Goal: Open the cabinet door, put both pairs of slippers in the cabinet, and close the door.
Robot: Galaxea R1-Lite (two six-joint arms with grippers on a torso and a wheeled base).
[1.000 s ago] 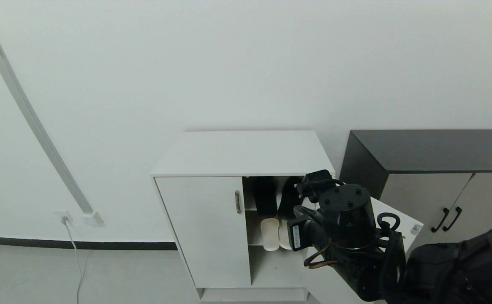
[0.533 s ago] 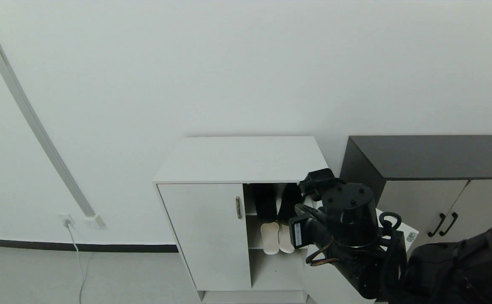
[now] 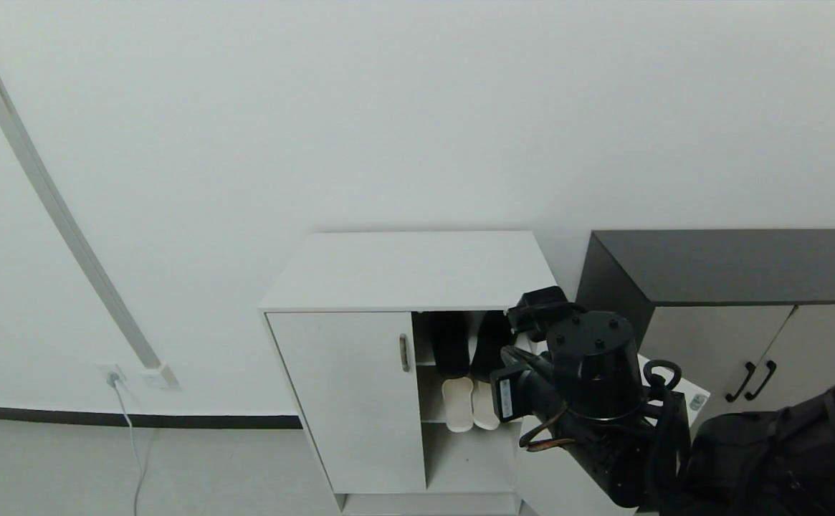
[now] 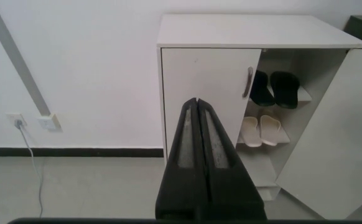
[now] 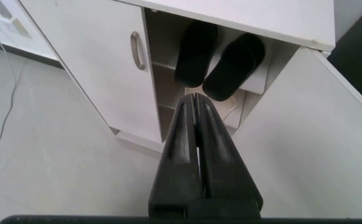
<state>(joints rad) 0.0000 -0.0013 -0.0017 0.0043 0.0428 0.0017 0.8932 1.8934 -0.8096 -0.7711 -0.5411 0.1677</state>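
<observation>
Both pairs shelved; the open door is left to shut.
The cabinet [image 3: 406,269] stands with its right door [image 4: 330,137] swung wide, black slippers [image 5: 194,53] on the upper shelf and white slippers [image 4: 250,132] on the shelf below. The door is likely a light, stiff panel, best pushed flat near its free edge. The right gripper [image 5: 194,102], pinched together and empty, points at the shelves; the left gripper [image 4: 197,102], likewise, hangs well back.

A dark-topped grey sideboard [image 3: 732,261] with two black handles [image 3: 754,380] is standing against the wall. A slanted grey cable duct [image 3: 51,208] is ending beside a white wall socket [image 3: 109,371], whose white cord [image 3: 134,444] is trailing to the floor.
</observation>
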